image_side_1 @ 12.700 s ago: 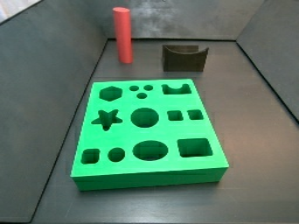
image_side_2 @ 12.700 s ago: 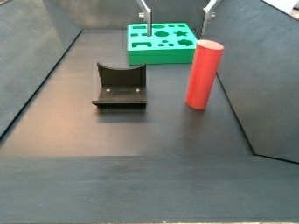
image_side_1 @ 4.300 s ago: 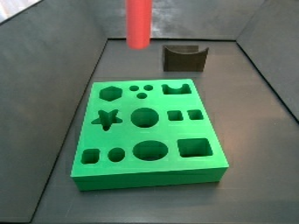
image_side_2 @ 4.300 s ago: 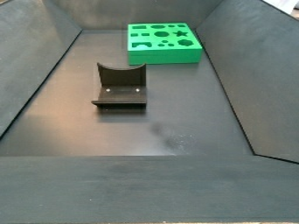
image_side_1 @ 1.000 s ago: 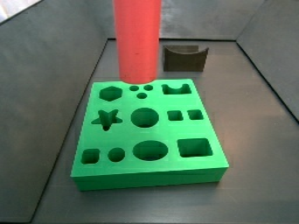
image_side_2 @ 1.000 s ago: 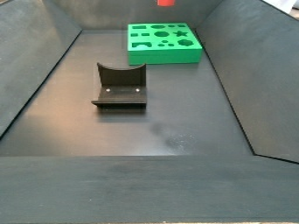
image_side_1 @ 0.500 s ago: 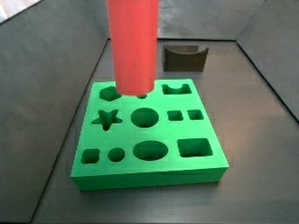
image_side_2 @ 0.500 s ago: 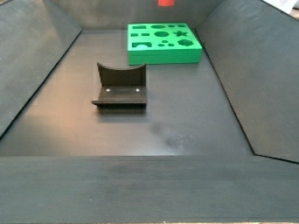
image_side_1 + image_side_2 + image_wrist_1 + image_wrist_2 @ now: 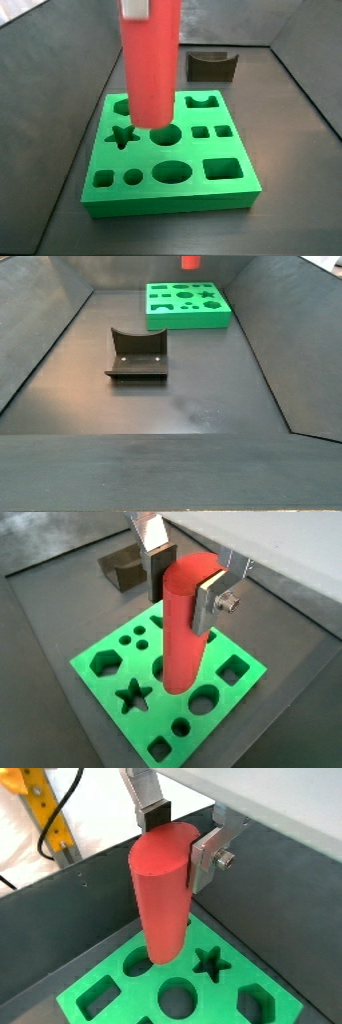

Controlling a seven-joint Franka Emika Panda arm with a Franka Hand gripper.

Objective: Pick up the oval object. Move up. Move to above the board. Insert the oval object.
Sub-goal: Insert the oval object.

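Observation:
The oval object (image 9: 185, 632), a tall plain red peg, hangs upright between the fingers of my gripper (image 9: 187, 584), which is shut on its upper end. It shows the same way in a wrist view (image 9: 163, 893) with the gripper (image 9: 181, 838) around its top. Below it lies the board (image 9: 140, 672), a bright green slab with several shaped holes. In a side view the peg (image 9: 150, 70) hangs over the board (image 9: 174, 205), its lower end in front of the middle round hole and apart from the surface. In a side view only the peg's lower tip (image 9: 190, 261) shows above the board (image 9: 187, 321).
The dark fixture (image 9: 136, 353) stands on the dark floor apart from the board; it also shows in a side view (image 9: 211, 66) and a wrist view (image 9: 123, 567). Grey sloping walls enclose the floor on all sides.
The peg has moved with the gripper from above the hexagon and small round holes toward the board's middle, and its lower end sits lower than half a second ago.

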